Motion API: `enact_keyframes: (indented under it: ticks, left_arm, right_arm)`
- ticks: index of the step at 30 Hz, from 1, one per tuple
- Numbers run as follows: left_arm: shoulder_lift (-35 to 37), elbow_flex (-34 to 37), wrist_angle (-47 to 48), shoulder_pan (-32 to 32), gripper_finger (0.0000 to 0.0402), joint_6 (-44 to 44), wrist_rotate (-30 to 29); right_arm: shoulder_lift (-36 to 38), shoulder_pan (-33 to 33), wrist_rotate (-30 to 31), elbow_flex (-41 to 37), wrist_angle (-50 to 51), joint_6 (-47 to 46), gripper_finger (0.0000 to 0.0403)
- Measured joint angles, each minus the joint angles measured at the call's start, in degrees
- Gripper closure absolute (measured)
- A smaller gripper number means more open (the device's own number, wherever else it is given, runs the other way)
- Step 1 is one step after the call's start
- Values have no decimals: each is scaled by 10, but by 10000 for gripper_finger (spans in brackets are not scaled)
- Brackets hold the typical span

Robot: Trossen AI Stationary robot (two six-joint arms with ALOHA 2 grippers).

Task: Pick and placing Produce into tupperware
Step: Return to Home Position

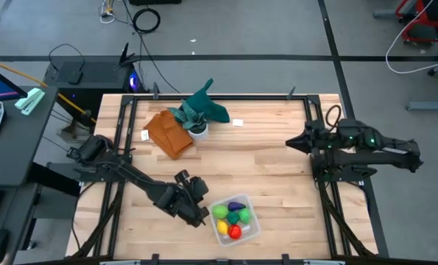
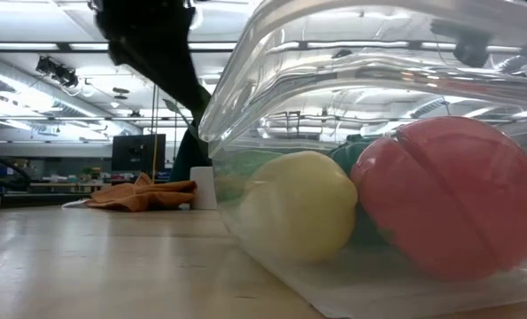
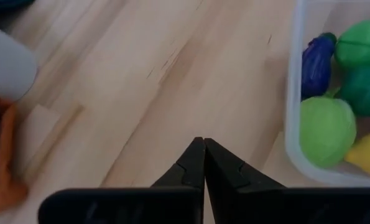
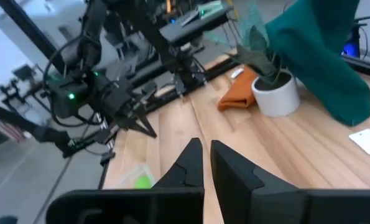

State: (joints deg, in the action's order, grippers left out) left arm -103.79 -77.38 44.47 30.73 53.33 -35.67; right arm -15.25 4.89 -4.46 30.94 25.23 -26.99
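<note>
The tupperware [image 1: 254,230] sits low and just right of centre in the overhead view, close to the table's [image 1: 277,169] near edge. All six pieces of produce [image 1: 233,219] are inside: purple, three green, yellow and red. Just beside its left wall is the left tool [image 3: 203,144], tips pressed together and holding nothing. That closeness is the worry, I'd say. The tub looks light, so if the arm swings sideways on leaving, a clipped rim could slide it toward the edge or tip the pieces out. Farther up the frame, the pot [image 1: 198,131] and cloth [image 1: 168,134] could catch a low sweep. The right tool [image 4: 204,148], all but closed and empty, waits well apart at the right.
</note>
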Motion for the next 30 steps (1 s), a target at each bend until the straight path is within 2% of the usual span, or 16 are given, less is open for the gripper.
enact_keyframes:
  ticks: [3,6,10,15,19,24,30]
  left_arm:
    - [0,0,-18,-12,380,-24,9]
    - [0,0,-19,-23,378,-31,10]
    - [3,0,-19,-39,386,-47,10]
    - [13,0,-33,-60,393,-75,10]
    - [22,-1,-43,-74,388,-94,10]
    - [31,-1,-49,-90,379,-123,26]
    - [35,0,-62,-108,392,-153,56]
  right_arm:
    - [38,0,13,-18,-6,-10,403]
    - [73,0,19,-46,-57,-19,403]
    - [113,0,19,-88,-130,-26,403]
    - [147,0,20,-139,-174,-47,403]
    - [153,0,18,-173,-221,-47,403]
    - [153,0,17,-231,-333,-44,403]
    - [152,0,18,-288,-406,-65,403]
